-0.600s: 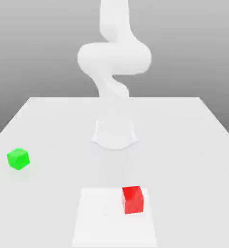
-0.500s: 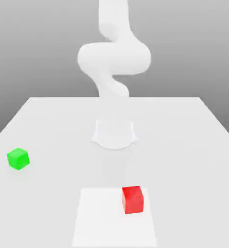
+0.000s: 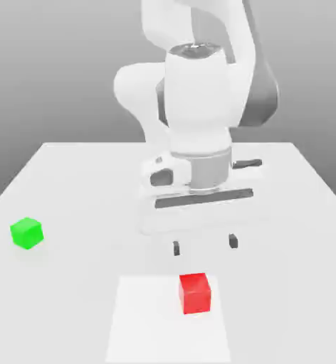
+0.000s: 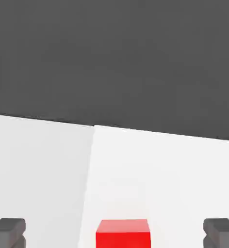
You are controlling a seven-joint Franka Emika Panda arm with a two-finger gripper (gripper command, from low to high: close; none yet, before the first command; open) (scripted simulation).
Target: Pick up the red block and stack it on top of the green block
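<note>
**Open gripper above the red block, green block far to the side**

We start with the table (image 3: 285, 192), a broad pale surface that runs back to a grey backdrop. On its near part we see a lighter square patch (image 3: 146, 320) set into the surface.

Next in size is the white arm (image 3: 199, 92), which rises from the far middle of the table and folds forward over it. Its hand points straight down toward the tabletop.

At the end of the hand we find the gripper (image 3: 204, 245), its two dark fingers spread wide with nothing between them. It hangs in the air above the table, clear of both cubes. In the hand view we see the two fingertips (image 4: 7, 231) at opposite edges of the picture, far apart.

The red block (image 3: 195, 293) sits on the lighter patch, near that patch's edge on the exterior view's right, and just nearer the camera than the gripper. In the hand view it lies between the two fingertips, untouched.

The green block (image 3: 26, 232) rests on the table well away, toward the exterior view's left edge, far from the red block and the gripper.
</note>
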